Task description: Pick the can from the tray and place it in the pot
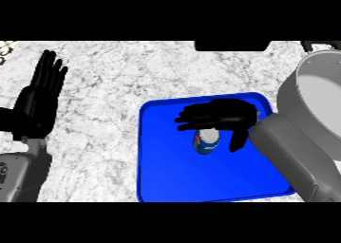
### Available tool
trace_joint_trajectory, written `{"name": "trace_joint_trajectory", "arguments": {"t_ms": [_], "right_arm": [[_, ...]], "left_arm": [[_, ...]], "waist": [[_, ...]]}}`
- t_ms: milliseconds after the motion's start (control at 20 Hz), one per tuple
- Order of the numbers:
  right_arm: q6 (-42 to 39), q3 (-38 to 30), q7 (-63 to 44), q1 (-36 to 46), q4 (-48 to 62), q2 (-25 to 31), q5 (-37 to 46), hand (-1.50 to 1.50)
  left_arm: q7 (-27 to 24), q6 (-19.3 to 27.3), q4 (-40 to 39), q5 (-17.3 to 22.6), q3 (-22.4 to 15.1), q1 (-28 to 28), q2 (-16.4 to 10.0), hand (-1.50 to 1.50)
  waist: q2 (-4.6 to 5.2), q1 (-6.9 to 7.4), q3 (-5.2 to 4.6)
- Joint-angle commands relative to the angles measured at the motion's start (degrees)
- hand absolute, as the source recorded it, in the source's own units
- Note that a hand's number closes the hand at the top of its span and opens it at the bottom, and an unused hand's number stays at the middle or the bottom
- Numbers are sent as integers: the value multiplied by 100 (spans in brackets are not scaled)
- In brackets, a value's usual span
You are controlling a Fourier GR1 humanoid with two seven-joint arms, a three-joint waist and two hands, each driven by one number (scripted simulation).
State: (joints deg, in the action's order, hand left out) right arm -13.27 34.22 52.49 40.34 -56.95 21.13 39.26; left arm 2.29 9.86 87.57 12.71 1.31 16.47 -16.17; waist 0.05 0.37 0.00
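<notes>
Right hand [222,116] over blue-white-red can [206,141] in blue tray [165,175], lettering illegible

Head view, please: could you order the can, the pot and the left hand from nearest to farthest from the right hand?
1. can, just under the right hand, on the blue tray.
2. pot, to its right, off the tray.
3. left hand, resting open at the far left.
</notes>
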Motion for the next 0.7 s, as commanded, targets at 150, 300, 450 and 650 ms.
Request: {"name": "trace_joint_trajectory", "arguments": {"t_ms": [150,300,450,650], "right_arm": [[-9,-69,366,50,559,-583,454,-150],[-362,-73,447,-220,-37,-309,419,-150],[383,285,825,-373,-8,-658,615,150],[957,325,1167,-689,142,-632,827,150]], "left_arm": [[-173,-242,-401,20,212,150,59,0],[-11,-134,297,-138,55,-315,118,0],[-123,-210,-16,-89,180,-129,60,0],[-78,-4,124,-225,-9,-175,368,0]], "waist": [[12,-2,0],[-10,-10,0],[6,2,1],[7,3,3]]}}
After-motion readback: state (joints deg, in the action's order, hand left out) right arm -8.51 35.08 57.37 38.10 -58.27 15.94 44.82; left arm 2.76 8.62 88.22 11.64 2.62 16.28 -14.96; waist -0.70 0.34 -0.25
